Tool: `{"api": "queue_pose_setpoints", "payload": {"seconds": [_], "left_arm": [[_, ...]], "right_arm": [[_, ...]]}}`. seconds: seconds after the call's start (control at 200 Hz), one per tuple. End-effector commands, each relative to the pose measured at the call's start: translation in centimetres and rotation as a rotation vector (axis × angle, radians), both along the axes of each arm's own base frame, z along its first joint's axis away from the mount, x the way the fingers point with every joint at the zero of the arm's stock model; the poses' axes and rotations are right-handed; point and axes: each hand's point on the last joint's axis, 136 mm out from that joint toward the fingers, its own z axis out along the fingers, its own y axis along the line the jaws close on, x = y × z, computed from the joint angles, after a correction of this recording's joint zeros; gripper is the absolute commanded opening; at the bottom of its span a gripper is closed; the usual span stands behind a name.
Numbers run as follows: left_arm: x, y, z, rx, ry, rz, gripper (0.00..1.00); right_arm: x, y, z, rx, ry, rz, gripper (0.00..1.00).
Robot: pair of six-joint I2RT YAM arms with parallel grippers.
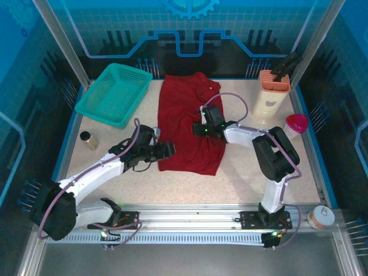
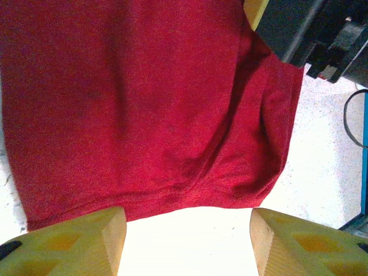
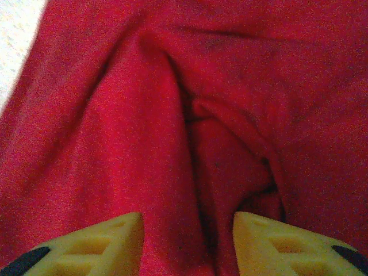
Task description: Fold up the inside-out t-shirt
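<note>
The inside-out t-shirt [image 1: 190, 123] lies roughly flat as a dark red, tall rectangle in the middle of the table, with creases along its right side. My left gripper [image 1: 168, 149] is raised over the shirt's lower left edge. In the left wrist view it [image 2: 188, 241] is open, with bare table between its yellow fingers [image 2: 75, 244] and the shirt's edge [image 2: 144, 115] just ahead. My right gripper [image 1: 198, 127] hovers over the shirt's right half. The right wrist view shows it [image 3: 188, 244] open, with a raised fold of red cloth [image 3: 172, 144] beneath the gap.
A teal basket [image 1: 114, 94] stands at the back left. An orange holder with a dark tool [image 1: 272, 83] and a pink-topped container [image 1: 296, 123] stand at the back right. A small dark cylinder [image 1: 88, 140] is at the left, and a tape roll [image 1: 320, 217] sits at the near right corner.
</note>
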Motion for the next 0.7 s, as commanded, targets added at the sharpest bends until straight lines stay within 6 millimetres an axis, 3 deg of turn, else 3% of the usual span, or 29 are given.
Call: {"api": "queue_pose_setpoints", "payload": {"seconds": [0.0, 0.055, 0.1, 0.135, 0.25, 0.34, 0.43, 0.495, 0.51, 0.55, 0.565, 0.695], "left_arm": [[-0.3, 0.5, 0.1, -0.025, -0.009, 0.025, 0.59], [-0.6, 0.7, -0.2, -0.026, -0.007, 0.031, 0.59], [-0.8, 0.7, -0.2, -0.027, -0.006, 0.030, 0.58], [-1.0, 0.8, 0.0, -0.027, -0.003, 0.026, 0.58], [-1.8, 1.0, 1.1, -0.039, -0.004, 0.021, 0.57], [-2.1, 1.1, 2.5, -0.082, -0.033, 0.033, 0.58], [-2.2, 0.8, 3.8, -0.125, -0.048, 0.032, 0.58], [-2.3, 0.3, 4.0, -0.141, -0.041, 0.014, 0.58], [-2.2, 0.2, 3.9, -0.142, -0.038, 0.011, 0.58], [-2.0, -0.1, 3.6, -0.141, -0.036, 0.002, 0.59], [-1.9, -0.1, 3.4, -0.138, -0.033, 0.002, 0.59], [-1.3, -0.6, 1.0, -0.096, 0.039, -0.006, 0.59]], "right_arm": [[-0.8, -0.7, -2.0, -0.111, -0.008, 0.006, 0.47], [-1.1, -0.8, -1.9, -0.121, -0.007, 0.025, 0.34], [-1.6, -0.4, -1.4, -0.110, -0.014, 0.057, 0.11], [-2.4, 0.2, -0.9, -0.090, -0.017, 0.097, 0.00], [-6.2, 3.5, 2.1, 0.011, -0.048, 0.288, 0.00], [-10.2, 6.9, 4.2, 0.128, -0.051, 0.423, 0.00], [-14.4, 10.2, 5.2, 0.287, -0.009, 0.525, 0.00], [-17.4, 11.8, 4.1, 0.366, 0.062, 0.581, 0.00], [-17.9, 12.0, 3.7, 0.370, 0.081, 0.589, 0.06], [-18.1, 12.4, 3.6, 0.396, 0.086, 0.591, 0.29], [-18.0, 12.3, 3.5, 0.400, 0.091, 0.585, 0.34], [-15.7, 8.4, 4.7, 0.545, 0.107, 0.418, 0.47]]}}
